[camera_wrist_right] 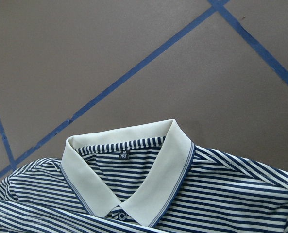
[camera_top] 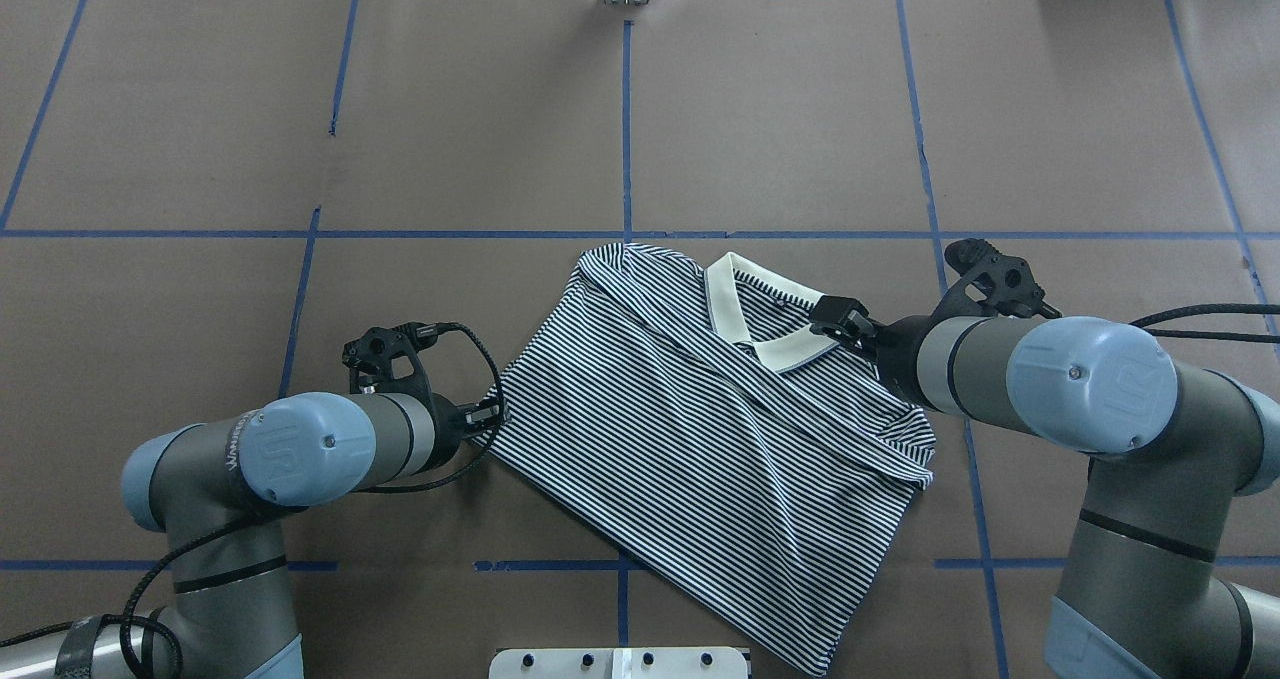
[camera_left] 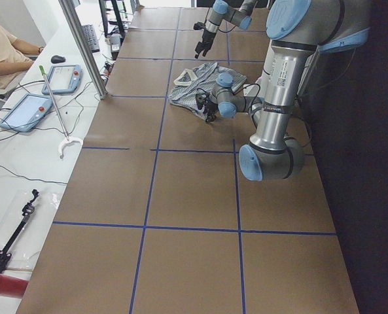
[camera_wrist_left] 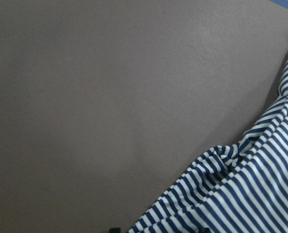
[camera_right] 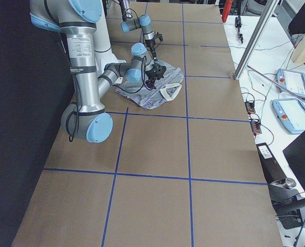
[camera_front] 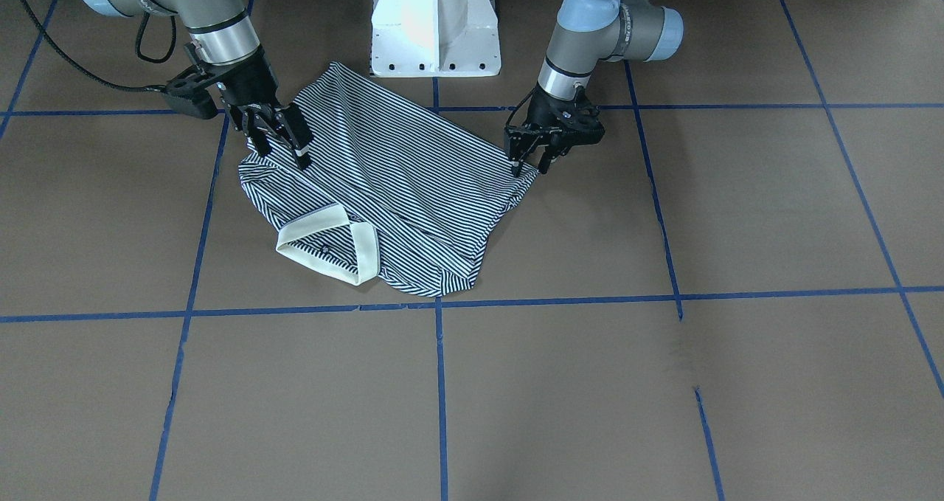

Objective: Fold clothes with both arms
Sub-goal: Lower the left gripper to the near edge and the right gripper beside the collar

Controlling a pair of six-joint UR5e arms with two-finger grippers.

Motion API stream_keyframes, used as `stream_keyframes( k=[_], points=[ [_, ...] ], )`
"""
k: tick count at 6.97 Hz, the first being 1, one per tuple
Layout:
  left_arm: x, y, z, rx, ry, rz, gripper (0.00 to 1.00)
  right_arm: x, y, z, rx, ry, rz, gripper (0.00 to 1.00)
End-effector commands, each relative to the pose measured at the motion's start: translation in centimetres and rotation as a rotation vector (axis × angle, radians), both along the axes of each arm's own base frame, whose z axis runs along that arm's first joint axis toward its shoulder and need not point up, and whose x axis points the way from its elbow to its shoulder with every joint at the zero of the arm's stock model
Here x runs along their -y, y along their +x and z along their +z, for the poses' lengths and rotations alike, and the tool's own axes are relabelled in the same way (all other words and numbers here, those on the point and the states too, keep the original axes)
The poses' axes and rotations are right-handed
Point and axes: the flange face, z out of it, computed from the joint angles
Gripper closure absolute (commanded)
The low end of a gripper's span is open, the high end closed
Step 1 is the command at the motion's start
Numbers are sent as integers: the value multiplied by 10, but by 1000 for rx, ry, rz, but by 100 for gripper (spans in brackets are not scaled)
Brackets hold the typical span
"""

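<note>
Striped polo shirt (camera_front: pixel 413 191) looks soft, limp, light, likely bunches; pinch edges through 2 layers. Fingers apart on left end effector (camera_front: pixel 531 163) at side edge, apart on right end effector (camera_front: pixel 282 147) over shoulder.

Overhead, the right arm (camera_top: pixel 1090 384) hides much of the right pincer (camera_front: pixel 283 158); wrist views crop the polo shirt (camera_wrist_right: pixel 221 194)

Striped polo shirt (camera_top: pixel 700 449) lying part-folded, cream collar (camera_top: pixel 722 304) uppermost.
</note>
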Motion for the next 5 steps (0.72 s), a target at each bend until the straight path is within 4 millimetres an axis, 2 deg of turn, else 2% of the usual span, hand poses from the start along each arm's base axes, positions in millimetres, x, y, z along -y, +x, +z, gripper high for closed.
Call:
stream_keyframes(
  k=[1, 2, 5],
  points=[
    [2, 2, 3, 7, -4, -2, 56, 0, 0, 0, 2, 1, 0, 0],
    [2, -1, -2, -3, 0, -2, 100, 0, -1, -2, 3, 2, 0, 0],
    [7, -9, -12, -21, 10, -14, 100, 2, -5, 2, -4, -2, -2, 0]
  ],
)
